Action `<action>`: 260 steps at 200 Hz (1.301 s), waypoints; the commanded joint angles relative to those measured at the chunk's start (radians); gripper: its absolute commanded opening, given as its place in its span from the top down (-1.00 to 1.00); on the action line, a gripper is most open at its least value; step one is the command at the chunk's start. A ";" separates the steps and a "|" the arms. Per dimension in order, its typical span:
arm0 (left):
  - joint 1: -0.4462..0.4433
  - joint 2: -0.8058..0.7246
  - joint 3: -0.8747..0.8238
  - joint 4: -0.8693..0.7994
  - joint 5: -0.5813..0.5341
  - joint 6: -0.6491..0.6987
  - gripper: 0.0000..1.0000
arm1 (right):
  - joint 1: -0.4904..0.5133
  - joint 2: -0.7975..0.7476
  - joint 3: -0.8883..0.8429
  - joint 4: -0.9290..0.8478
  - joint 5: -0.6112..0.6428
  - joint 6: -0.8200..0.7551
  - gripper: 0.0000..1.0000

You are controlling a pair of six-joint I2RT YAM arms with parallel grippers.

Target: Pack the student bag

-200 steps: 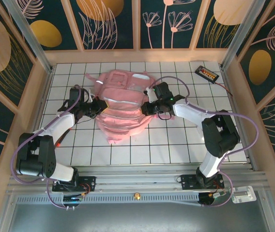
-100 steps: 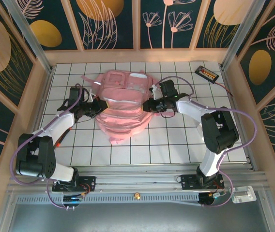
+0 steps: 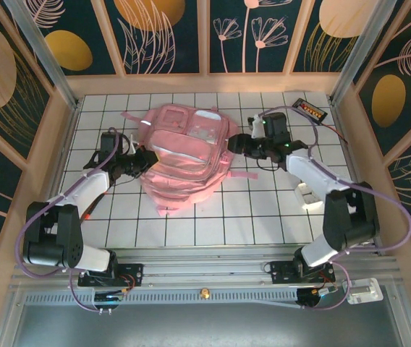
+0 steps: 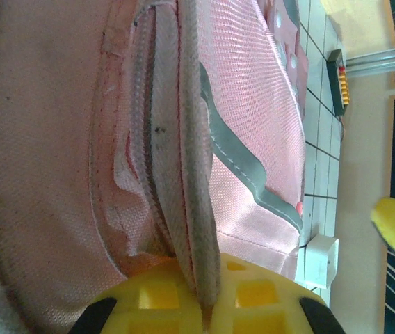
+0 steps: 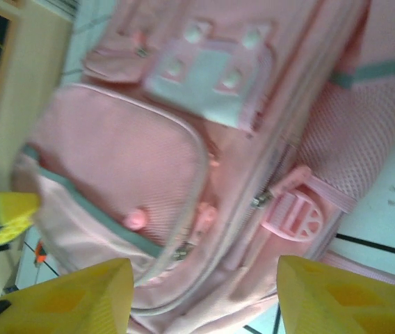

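**Bag pinned on one side, packing done**

The student bag (image 3: pixel 184 163) lies flat, front pockets up, on the bench (image 3: pixel 263 210). The left gripper (image 3: pixel 142 160) sits at the bag's left edge, pressed together on a raised fabric seam of the bag; the left wrist view shows the fold running between its yellow fingers (image 4: pixel 253 299). The right gripper (image 5: pixel 201 299) is just off the bag's right edge, spread wide with nothing between the fingers, facing the pockets and a pink buckle (image 5: pixel 291 212).

Progress, as a judgement: nearly done. The zippers visible look closed, no compartment is open, and nothing is seen going in. A black device (image 3: pixel 309 110) lies well apart, beyond the bag's far right corner. A small white box (image 3: pixel 305 194) sits right of the bag. Left to do: let go of the bag, draw the arms back.
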 commanded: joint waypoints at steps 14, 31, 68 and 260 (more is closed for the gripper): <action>0.000 -0.056 -0.055 0.153 0.083 -0.081 0.85 | -0.003 -0.158 -0.065 0.003 0.026 0.004 -0.25; 0.001 -0.067 -0.069 0.167 0.084 -0.094 0.66 | 0.001 -0.237 -0.100 0.013 0.029 0.004 -0.32; 0.001 -0.085 -0.082 0.147 0.071 -0.069 0.09 | 0.004 -0.414 -0.171 0.023 0.056 -0.025 -0.39; 0.001 -0.702 -0.388 0.223 -1.047 0.358 -0.98 | -0.293 -0.529 -0.498 0.469 0.436 -0.368 -0.98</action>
